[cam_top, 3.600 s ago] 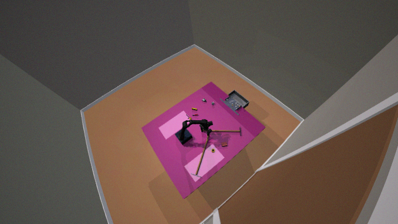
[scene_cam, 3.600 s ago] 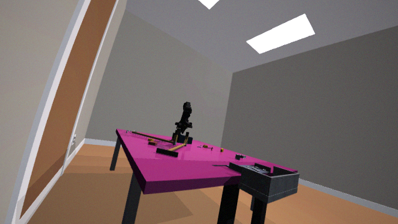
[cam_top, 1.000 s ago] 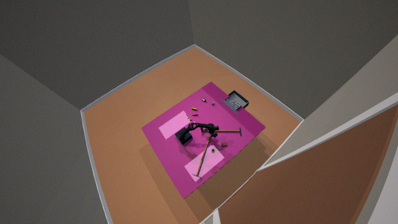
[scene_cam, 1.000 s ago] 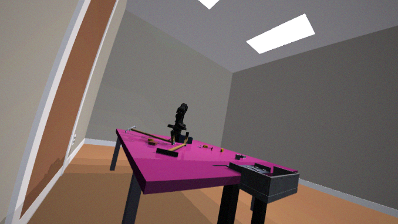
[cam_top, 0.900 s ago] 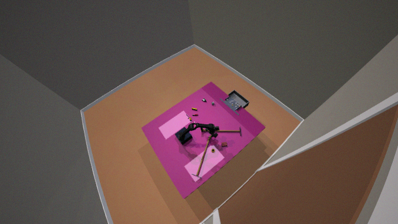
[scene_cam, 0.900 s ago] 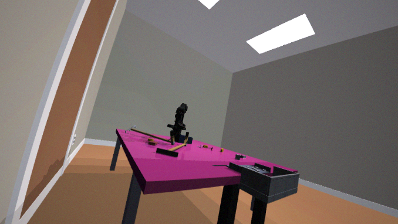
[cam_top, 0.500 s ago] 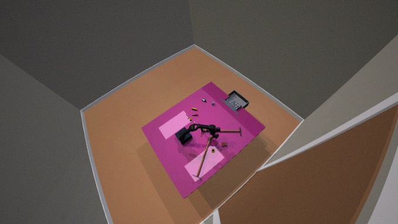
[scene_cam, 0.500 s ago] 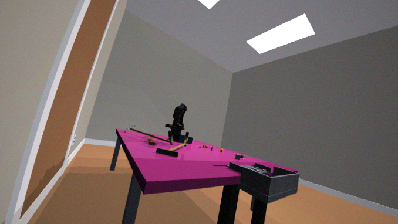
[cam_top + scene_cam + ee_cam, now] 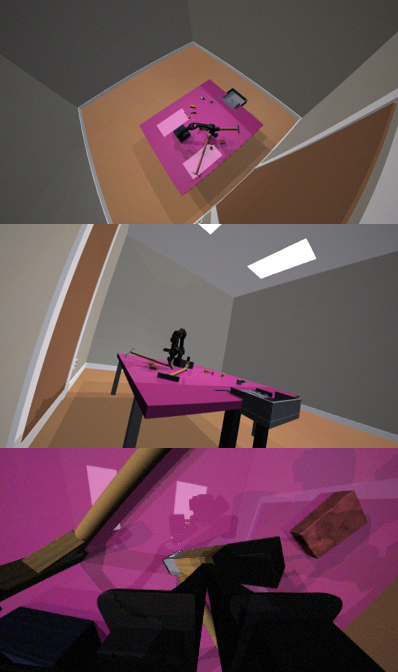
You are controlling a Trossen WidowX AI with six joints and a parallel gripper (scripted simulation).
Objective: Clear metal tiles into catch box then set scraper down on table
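Long wooden-handled scraper [image 9: 202, 155] [image 9: 149, 359] [image 9: 192, 559] lies across the magenta table [image 9: 164, 155] [image 9: 188, 392], its grip by our gripper's [image 9: 216, 135] [image 9: 169, 359] [image 9: 207, 568] narrow, empty jaws. Small metal tiles dot the grey steel plate [image 9: 225, 100] [image 9: 249, 392]; we can't make out the dark catch box's [image 9: 246, 102] [image 9: 286, 411] contents.

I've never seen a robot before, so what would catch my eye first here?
Probably the bright magenta table, with a black arm standing on it. Next, perhaps, two long wooden-handled tools by the arm, and the gray open-topped box at the table's edge.
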